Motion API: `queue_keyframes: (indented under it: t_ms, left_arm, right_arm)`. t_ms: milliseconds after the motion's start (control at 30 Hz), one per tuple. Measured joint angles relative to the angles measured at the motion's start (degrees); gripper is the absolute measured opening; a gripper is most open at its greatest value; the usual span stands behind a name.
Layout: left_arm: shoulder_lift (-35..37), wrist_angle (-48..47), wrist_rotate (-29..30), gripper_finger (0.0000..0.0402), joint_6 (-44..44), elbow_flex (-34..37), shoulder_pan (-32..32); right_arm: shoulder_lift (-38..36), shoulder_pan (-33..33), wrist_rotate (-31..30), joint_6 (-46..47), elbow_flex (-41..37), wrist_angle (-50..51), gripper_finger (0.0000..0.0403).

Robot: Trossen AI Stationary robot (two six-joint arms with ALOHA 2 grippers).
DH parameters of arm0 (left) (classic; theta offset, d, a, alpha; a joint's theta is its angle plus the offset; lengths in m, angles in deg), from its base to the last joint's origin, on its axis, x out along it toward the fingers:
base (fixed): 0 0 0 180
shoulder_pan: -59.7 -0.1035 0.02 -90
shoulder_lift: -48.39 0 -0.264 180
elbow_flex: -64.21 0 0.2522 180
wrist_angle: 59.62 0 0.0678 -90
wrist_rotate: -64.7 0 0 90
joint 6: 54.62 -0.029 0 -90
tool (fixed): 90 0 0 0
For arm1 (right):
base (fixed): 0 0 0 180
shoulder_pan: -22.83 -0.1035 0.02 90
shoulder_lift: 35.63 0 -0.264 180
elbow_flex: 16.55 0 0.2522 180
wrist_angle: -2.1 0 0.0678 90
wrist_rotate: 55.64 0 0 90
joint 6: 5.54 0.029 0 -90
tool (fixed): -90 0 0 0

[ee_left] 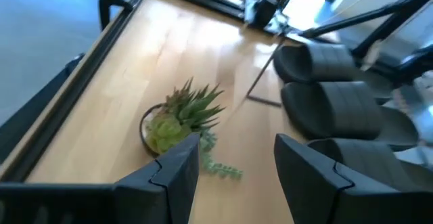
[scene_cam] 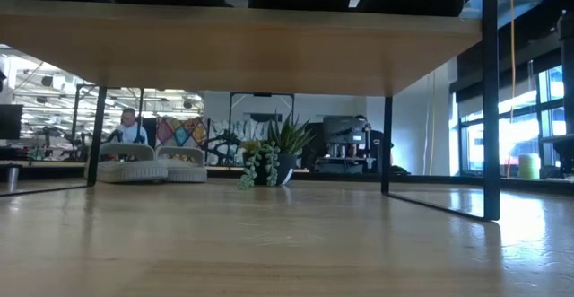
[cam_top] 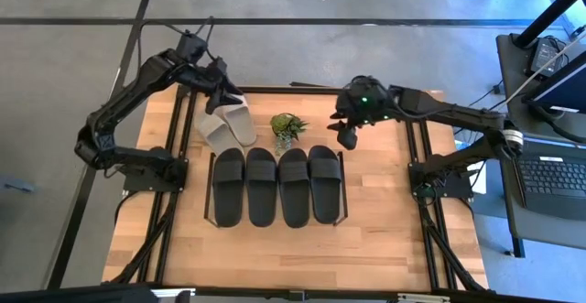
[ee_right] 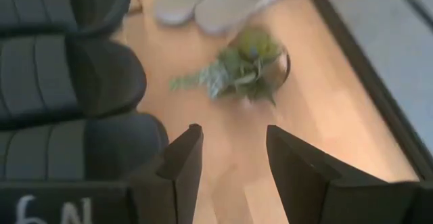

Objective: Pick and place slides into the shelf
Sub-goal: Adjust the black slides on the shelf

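**Slides: four shelved, the grey pair waiting**

Slides come next, and my left gripper (cam_top: 222, 90) hangs above the far end of the two light grey slides (cam_top: 228, 124), which lie side by side on the table (cam_top: 385, 248), behind the shelf's left end. Its fingers (ee_left: 177, 170) stand apart with nothing between them. My right gripper (cam_top: 347, 135) hovers over bare board beyond the potted plant (cam_top: 287, 129), fingers (ee_right: 181, 158) likewise spread and empty.

Four black slides (cam_top: 275, 186) already fill the top of the shelf (cam_top: 210, 189) in a row, toes toward the plant. I judge the step in hand to be taking a grey slide with the left arm. To do it well I should come down over one strap only, not both, since the pair touch along their inner edges, and lift straight up before swinging clear of the plant just beside them.

Where the grey pair should go is hard to say: the top looks full. From table height I see open space under the shelf board, but no lower tier. My left arm covers the far tips of the grey slides from above.
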Motion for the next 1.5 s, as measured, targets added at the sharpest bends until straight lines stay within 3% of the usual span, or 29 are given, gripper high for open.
queue_keyframes:
  t_ms: [333, 533, 800, 1500]
  left_arm:
    - [0.1, 2.7, -7.6, 0.0182, -5.1, 5.9, -5.3]
    - [0.1, 3.3, -8.5, 0.0182, -5.2, 7.9, -5.8]
    - [0.1, 3.4, -8.5, 0.0182, -6.6, 8.6, -5.8]
    - [0.0, 3.3, -8.3, 0.0182, -6.6, 8.6, -5.8]
  right_arm:
    - [17.0, -1.3, -1.0, 1.9, 25.6, 28.9, 0.0165]
    - [24.9, -4.0, -1.1, 0.9, 33.8, 32.4, 0.0165]
    - [30.1, -5.9, -7.2, -0.2, 34.6, 36.8, 0.0165]
    - [30.5, -7.4, -6.9, 0.3, 34.6, 34.5, 0.0165]
